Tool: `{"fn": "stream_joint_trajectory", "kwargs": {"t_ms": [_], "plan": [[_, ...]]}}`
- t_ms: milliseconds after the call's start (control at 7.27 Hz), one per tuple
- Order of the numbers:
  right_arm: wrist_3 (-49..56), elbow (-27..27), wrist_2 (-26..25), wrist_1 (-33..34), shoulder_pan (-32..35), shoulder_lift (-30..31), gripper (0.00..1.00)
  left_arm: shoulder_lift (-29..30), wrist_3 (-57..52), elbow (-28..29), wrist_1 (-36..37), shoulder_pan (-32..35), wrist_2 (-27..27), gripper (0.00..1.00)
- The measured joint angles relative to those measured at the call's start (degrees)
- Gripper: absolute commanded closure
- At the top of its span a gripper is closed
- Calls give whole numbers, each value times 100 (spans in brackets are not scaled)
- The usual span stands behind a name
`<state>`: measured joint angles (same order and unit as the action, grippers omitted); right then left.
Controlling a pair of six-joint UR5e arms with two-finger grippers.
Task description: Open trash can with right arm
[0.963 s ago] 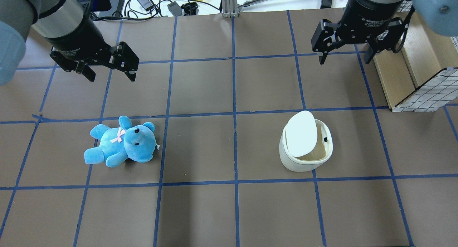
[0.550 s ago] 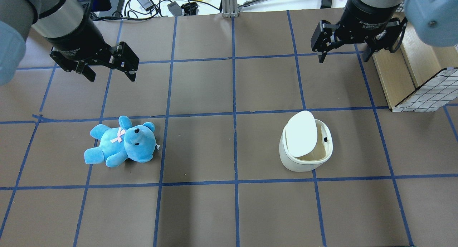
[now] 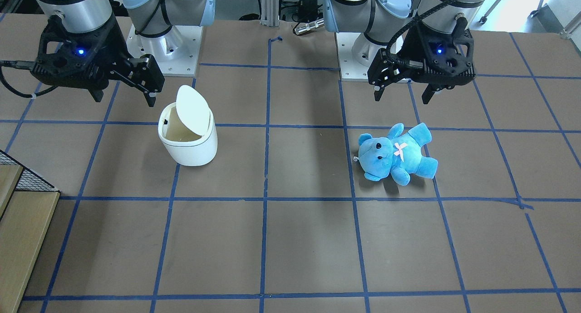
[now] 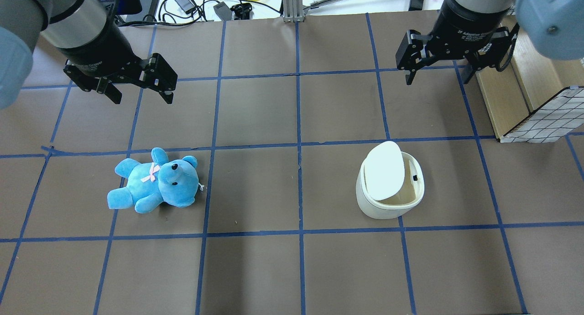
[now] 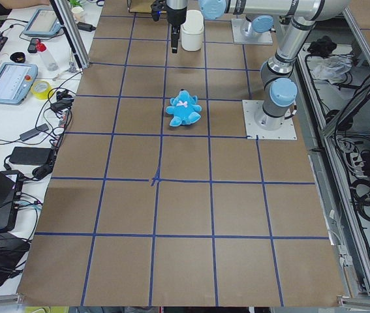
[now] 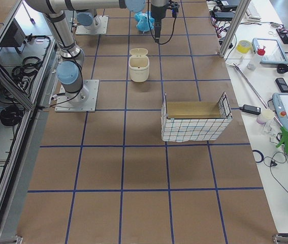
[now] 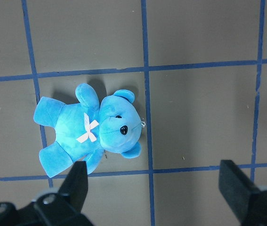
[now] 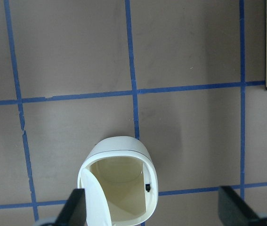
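The white trash can [image 4: 388,204] stands on the table's right half. Its lid [image 4: 384,169] is tipped up and the tan inside shows. It also appears in the front-facing view [image 3: 190,149] and at the bottom of the right wrist view [image 8: 124,150]. My right gripper [image 4: 437,76] hangs open and empty high above the table, apart from the can; it also shows in the front-facing view [image 3: 123,97]. My left gripper [image 4: 142,96] is open and empty, high over the blue teddy [image 4: 155,180].
A wire basket with a wooden box inside [image 4: 538,96] stands at the table's right edge, beyond the can. The teddy also lies in the left wrist view [image 7: 91,127]. Cables and tools lie along the far edge [image 4: 196,2].
My right wrist has turned and shifted slightly. The can, its lid, the teddy and the left arm have stayed where they were.
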<state>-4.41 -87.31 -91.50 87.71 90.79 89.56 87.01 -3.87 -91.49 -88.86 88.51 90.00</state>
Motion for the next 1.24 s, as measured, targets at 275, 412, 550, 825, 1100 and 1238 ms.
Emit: {"fn": "stream_joint_trajectory", "kwargs": {"t_ms": [275,412,550,825,1100,1238], "plan": [[3,6,209,-368,0,7,0,0,0,0,0,0,0,0],[7,9,253,-446,0,7,0,0,0,0,0,0,0,0],[12,11,270,-481,0,6,0,0,0,0,0,0,0,0],[18,12,254,-502,0,3,0,0,0,0,0,0,0,0],[17,13,220,-570,0,1,0,0,0,0,0,0,0,0],[16,13,215,-592,0,1,0,0,0,0,0,0,0,0]]}}
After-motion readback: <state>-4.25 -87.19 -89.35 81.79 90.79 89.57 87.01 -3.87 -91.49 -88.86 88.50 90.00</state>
